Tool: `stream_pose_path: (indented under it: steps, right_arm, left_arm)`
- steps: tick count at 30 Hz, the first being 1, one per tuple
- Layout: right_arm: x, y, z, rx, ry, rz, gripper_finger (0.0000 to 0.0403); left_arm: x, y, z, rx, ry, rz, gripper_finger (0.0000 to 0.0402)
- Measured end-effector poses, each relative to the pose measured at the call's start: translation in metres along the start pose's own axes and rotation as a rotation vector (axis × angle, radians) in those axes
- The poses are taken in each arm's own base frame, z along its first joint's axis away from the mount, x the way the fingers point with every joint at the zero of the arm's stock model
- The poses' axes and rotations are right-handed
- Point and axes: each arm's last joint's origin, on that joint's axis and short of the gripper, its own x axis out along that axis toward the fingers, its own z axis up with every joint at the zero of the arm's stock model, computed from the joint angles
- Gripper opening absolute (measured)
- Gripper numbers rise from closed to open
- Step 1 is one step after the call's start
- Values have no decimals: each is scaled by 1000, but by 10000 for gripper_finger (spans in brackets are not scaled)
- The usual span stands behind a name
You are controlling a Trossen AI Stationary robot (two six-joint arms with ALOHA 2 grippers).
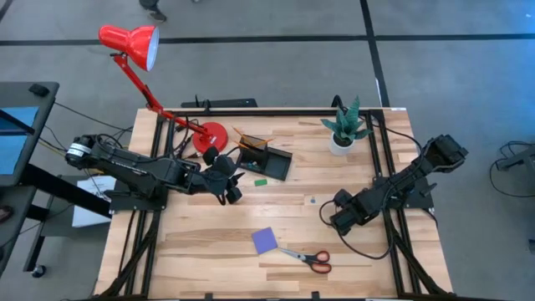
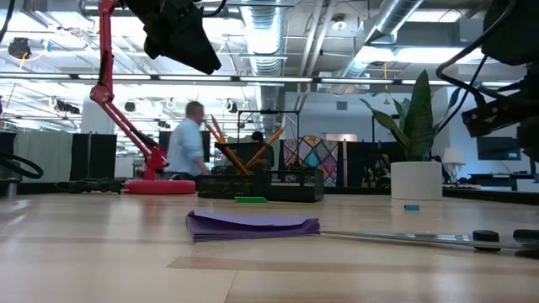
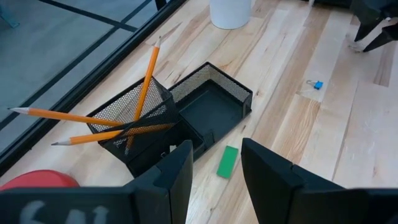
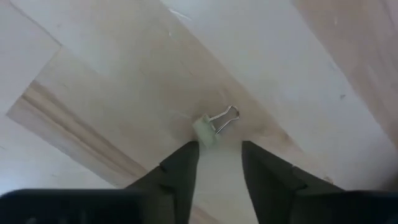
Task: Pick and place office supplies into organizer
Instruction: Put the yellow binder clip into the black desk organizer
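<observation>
Table (image 4: 93, 56): binder clip (image 4: 212, 127) just beyond right fingers (image 4: 180, 165).

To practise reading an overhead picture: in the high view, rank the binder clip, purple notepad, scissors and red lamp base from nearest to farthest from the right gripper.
From the right gripper:
1. Binder clip, just beside it, toward the table's middle.
2. Scissors, near the front edge.
3. Purple notepad, left of the scissors.
4. Red lamp base, far back-left corner.

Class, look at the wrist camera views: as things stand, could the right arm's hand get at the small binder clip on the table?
Probably yes. The right hand hangs just over the binder clip, fingers parted, with only bare table around it.
</observation>
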Motion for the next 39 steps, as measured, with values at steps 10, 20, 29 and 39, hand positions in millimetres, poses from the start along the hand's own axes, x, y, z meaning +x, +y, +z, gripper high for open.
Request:
stream_pose_path:
  steps: [10, 20, 29, 39]
  right_arm:
    - [0, 2, 6, -141, -78, 6, 176]
    - [6, -4, 11, -111, -59, 15, 169]
    - [9, -5, 11, -83, -39, 40, 163]
    - [10, -4, 12, -29, -42, 58, 54]
  left_arm:
    - [0, 0, 0, -7, 1, -1, 129]
    - [0, -1, -1, -9, 23, -46, 129]
    - [0, -1, -1, -4, 23, -46, 129]
    - [0, -1, -1, -2, 22, -45, 129]
